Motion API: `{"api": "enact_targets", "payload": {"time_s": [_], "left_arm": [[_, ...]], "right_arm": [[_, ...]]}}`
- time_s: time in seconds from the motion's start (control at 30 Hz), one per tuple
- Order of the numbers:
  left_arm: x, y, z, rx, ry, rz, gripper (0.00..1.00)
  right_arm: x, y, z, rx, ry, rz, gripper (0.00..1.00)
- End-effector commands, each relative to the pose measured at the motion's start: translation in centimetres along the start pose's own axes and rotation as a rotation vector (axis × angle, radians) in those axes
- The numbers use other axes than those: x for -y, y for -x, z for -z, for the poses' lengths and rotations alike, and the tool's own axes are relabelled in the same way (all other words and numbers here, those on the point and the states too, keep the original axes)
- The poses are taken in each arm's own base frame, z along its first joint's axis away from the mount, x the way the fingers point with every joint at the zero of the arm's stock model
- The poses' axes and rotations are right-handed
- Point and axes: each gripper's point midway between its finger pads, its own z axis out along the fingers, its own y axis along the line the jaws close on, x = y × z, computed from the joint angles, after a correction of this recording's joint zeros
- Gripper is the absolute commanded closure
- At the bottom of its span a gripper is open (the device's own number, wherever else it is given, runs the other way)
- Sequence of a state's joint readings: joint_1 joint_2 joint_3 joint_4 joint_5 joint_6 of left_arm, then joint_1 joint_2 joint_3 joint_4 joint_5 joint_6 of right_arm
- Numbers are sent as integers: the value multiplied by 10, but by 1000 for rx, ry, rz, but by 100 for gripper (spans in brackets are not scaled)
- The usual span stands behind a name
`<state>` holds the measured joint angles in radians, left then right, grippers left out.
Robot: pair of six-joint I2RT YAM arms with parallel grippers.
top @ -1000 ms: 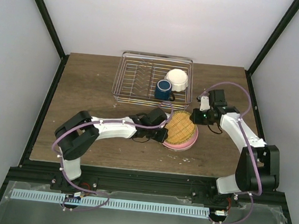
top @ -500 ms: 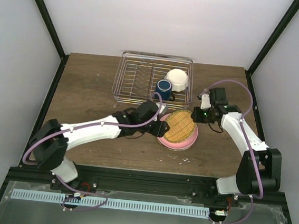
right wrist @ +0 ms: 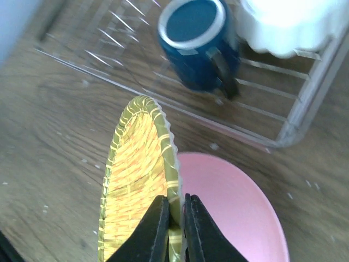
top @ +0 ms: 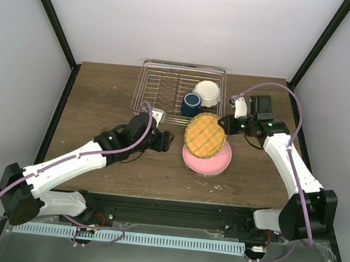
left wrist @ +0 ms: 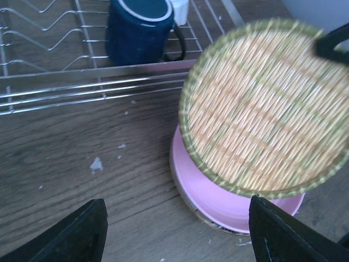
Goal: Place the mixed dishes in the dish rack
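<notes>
**While the yellow plate hangs from a thin pinch, a slip or a knock is the danger**

Because the right gripper (right wrist: 174, 206) is clamped on only the rim of the yellow plate (top: 205, 137), at about the plate's two o'clock edge in the overhead view, the hold looks slight. The plate stands tilted on edge, and its low side hangs over the pink plate (top: 212, 162). Whether the two touch I cannot tell. The ribbed rim could turn between the fingers, and a quick swing would make the plate pivot or drop onto the pink one.

The rack (top: 144, 97) sits at twelve o'clock on the table (top: 103, 99), just beyond the raised plate. Inside it, the mug (top: 191, 103) stands at roughly four o'clock and the bowl (top: 208, 92) at two o'clock. Both are close to the straight path in. A low carry could catch the plate's bottom edge on the near rail. A direct one could strike the mug, so the free prongs toward nine o'clock seem the safer target.

The left gripper (top: 166, 141) stands wide and empty at nine o'clock of the pink plate. It lies near the route toward those prongs, so the arms could foul each other.
</notes>
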<state>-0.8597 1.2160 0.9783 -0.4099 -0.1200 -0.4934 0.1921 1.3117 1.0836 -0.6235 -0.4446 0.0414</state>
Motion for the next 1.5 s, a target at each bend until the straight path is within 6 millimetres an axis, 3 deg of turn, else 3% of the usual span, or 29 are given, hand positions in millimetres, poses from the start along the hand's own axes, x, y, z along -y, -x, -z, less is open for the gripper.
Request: {"api": "enact_targets", "payload": {"time_s": [0.0,0.23,0.43,0.57,0.77,0.9,1.1,1.47], "left_arm": [[-21,-11,7,-17,76,-11,27],[-29,-14,14,-7,92,-4,26],[-38,-13,28,12,118,-7,25],[-42,-7,46,54,114,-3,23],[-56,4,59,91,47,53,19],[-66,18,59,138,-59,121,19],[-72,31,55,134,-42,100,19],[-87,28,42,108,-12,110,19]], "right_arm": [[-66,72,44,259,222,199,98],[-105,133,73,492,341,377,99],[-100,181,70,685,285,508,99],[-96,211,55,775,275,588,99],[-83,247,6,809,273,710,99],[-81,259,-15,859,242,823,99],[-81,260,-44,932,200,990,99],[-89,251,-92,998,105,1252,99]]}}
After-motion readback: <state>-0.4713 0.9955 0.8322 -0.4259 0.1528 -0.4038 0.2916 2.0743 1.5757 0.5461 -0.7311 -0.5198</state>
